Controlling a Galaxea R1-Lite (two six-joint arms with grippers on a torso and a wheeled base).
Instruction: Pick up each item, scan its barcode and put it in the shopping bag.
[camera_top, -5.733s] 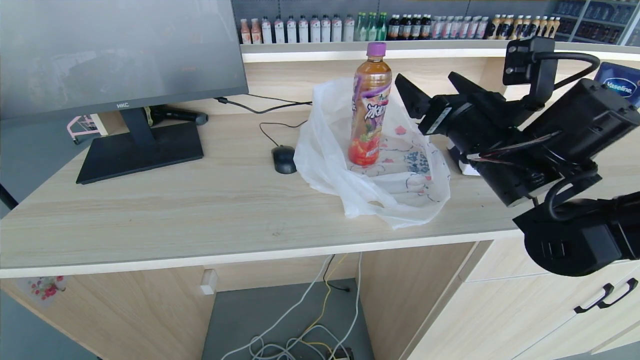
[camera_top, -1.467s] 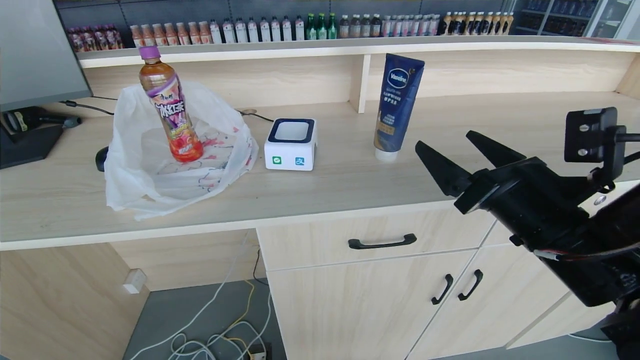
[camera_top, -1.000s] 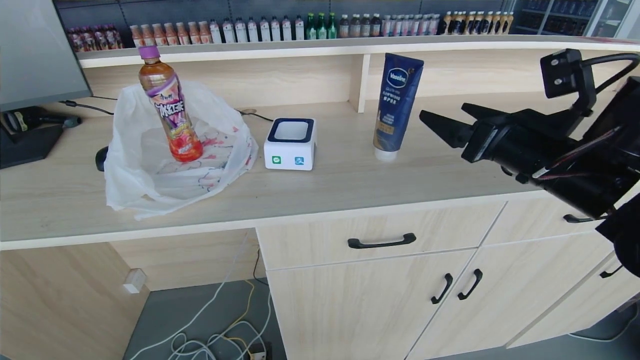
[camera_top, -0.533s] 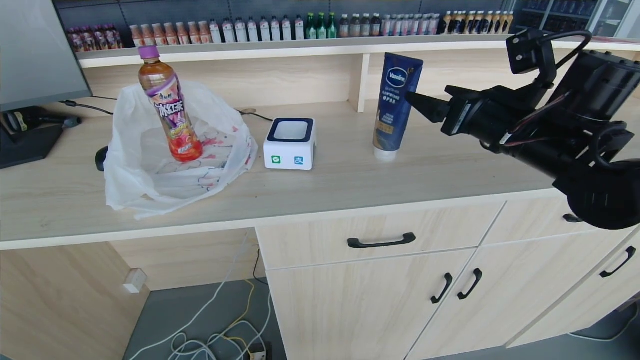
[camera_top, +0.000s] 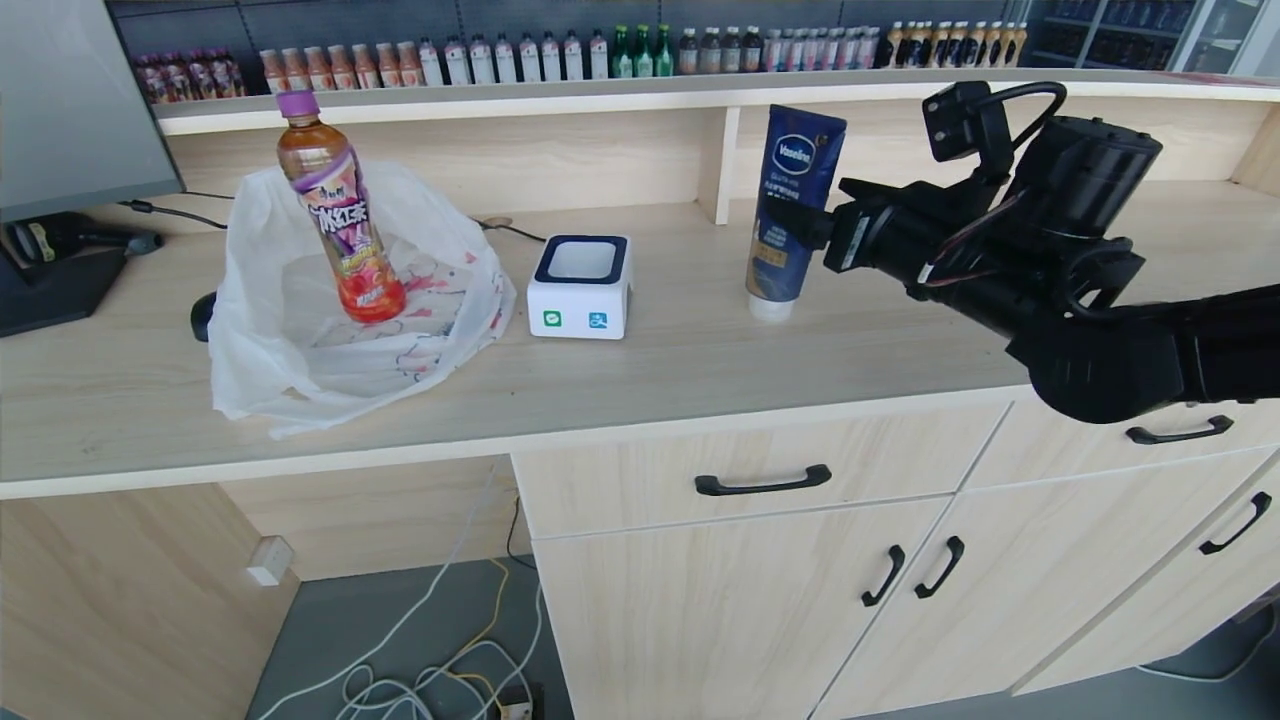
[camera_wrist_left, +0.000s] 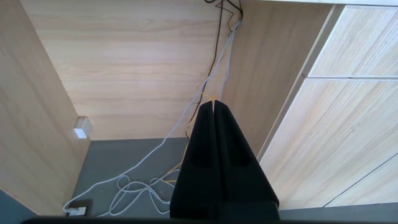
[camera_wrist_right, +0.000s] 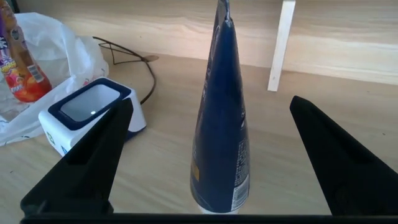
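Right claw sits spread wide, fingers flanking the blue tube, which stands upright on its cap on the table, long axis vertical, dead ahead.

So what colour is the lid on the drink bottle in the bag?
Purple. The bottle cap shows best in the head view.

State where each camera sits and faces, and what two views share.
Head view: on the head, facing forward and down at the counter; right gripper at right, open at the blue tube.
Left wrist view: on the left wrist, facing floor cables below the counter; left gripper shut.
Right wrist view: on the right wrist, facing the blue tube between its fingers.
Shared: head and right wrist views both show blue tube, scanner, shopping bag.
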